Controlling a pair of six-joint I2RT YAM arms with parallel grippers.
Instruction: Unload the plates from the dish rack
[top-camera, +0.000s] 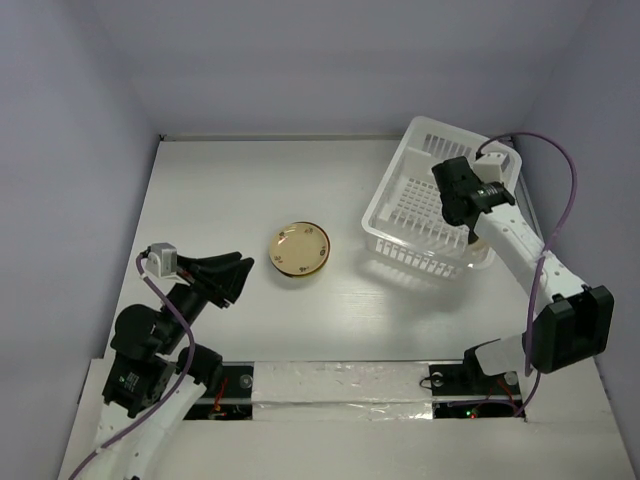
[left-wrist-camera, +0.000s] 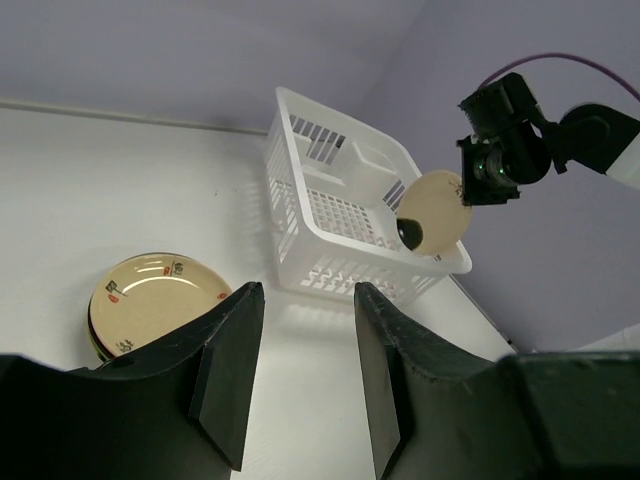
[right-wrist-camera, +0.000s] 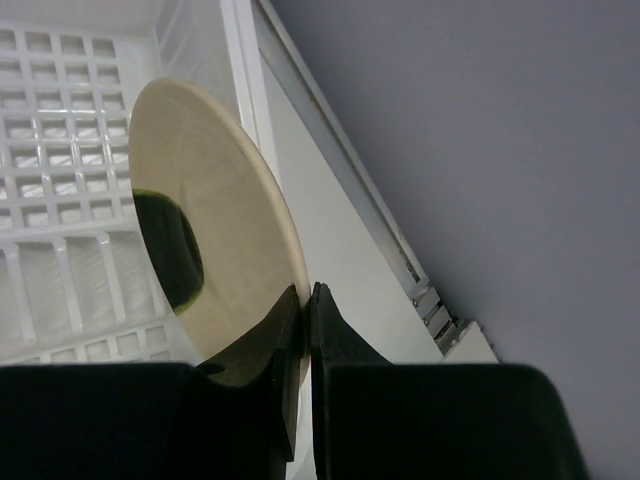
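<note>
Item one: right gripper (right-wrist-camera: 305, 300), fingers pinching the lower rim of the cream plate (right-wrist-camera: 220, 230). The plate is standing on edge, its face with the dark patch rising above the fingertips, over the right-hand end of the dish rack (top-camera: 410, 255).
Item two: left gripper (left-wrist-camera: 307, 295), fingers standing apart and holding nothing, hovering over the table (top-camera: 220, 200) near the yellow patterned plate (top-camera: 299, 249), which is lying flat, apart from the rack

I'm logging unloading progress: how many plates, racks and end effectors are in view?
Plates: 2, the cream plate pinched by the right end effector and the yellow plate on the table; a dark rim beneath may be another.
Dish rack: 1
End effectors: 2, the left end effector open
Total: 5
</note>
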